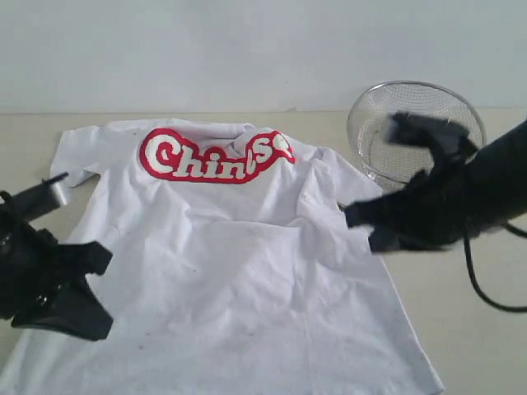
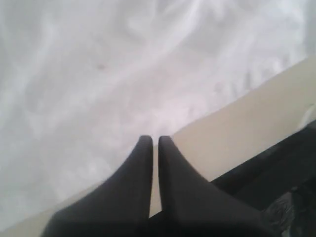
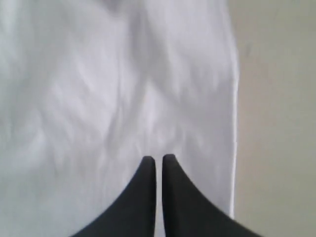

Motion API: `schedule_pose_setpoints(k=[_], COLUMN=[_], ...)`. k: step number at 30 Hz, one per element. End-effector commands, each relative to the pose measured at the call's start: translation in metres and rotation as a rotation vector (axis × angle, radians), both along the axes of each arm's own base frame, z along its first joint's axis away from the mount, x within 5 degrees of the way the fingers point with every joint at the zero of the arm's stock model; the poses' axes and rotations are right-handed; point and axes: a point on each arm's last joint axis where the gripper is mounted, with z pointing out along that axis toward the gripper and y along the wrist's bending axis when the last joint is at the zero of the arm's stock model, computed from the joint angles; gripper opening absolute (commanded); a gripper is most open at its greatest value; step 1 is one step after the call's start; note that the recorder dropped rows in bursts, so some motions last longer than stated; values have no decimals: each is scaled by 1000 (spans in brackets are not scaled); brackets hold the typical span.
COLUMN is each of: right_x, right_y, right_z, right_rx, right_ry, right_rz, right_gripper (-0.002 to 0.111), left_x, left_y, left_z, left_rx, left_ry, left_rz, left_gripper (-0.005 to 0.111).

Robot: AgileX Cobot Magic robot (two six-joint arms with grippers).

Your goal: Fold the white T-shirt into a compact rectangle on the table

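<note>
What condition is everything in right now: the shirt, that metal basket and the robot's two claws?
white T-shirt: spread out flat, print side up, wrinkled, no fold made yet.
wire-mesh basket: upright on the table, partly hidden by the right arm.
left gripper: shut, holding nothing, at the shirt's edge.
right gripper: shut, holding nothing, over the shirt.

Count recorded: one T-shirt [image 1: 239, 271]; one table [image 1: 469, 346]; one wire basket [image 1: 370, 140]; two grippers, namely one left gripper [image 2: 154, 140] and one right gripper [image 3: 159, 160].
</note>
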Motion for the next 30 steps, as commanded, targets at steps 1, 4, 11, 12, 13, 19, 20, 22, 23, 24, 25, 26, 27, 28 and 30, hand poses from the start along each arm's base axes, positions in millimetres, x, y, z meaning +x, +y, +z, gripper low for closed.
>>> schedule_pose_setpoints(k=[1, 4, 11, 12, 13, 19, 20, 22, 23, 24, 25, 26, 27, 28, 30], right_x=[22, 27, 27, 26, 25, 27, 28, 29, 28, 28, 28, 29, 29, 29, 30], right_y=[-14, -18, -15, -14, -14, -15, -16, -16, -16, -16, -16, -16, -16, -17, -17], right_z=[40, 45, 35, 33, 32, 34, 36, 37, 36, 36, 36, 36, 37, 37, 38], right_rx=[-2, -13, -6, 0, 6, 3, 3, 5, 6, 6, 6, 5, 5, 0, -15], right_ry=[-427, -509, -434, -406, -393, -428, -445, -453, -443, -443, -445, -449, -451, -462, -480], right_rz=[-211, -251, -235, -224, -223, -243, -255, -261, -256, -256, -257, -259, -260, -260, -253], right_gripper=[0, 0, 0, 0, 0, 47, 47, 47, 47, 47, 45, 43, 38, 32, 19], left_x=[-9, -17, -14, -10, -9, -7, -8, -7, -4, -4, -3, -2, -1, 2, 8], left_y=[-6, -4, -1, -2, -3, -10, -10, -10, -9, -9, -8, -8, -9, -9, -11], left_z=[34, 50, 65, 66, 66, 76, 75, 76, 76, 76, 77, 79, 81, 83, 88], left_rx=[-115, -119, -126, -151, -165, -286, -285, -285, -278, -276, -272, -269, -267, -266, -270], left_ry=[-135, -226, -365, -378, -383, -427, -424, -430, -447, -451, -461, -482, -497, -511, -526], left_rz=[28, 19, 110, 139, 143, 149, 143, 153, 175, 179, 179, 161, 151, 141, 129], left_gripper=[5, 5, 5, 5, 5, 5, 5, 5, 5, 5, 5, 5, 5, 5, 5])
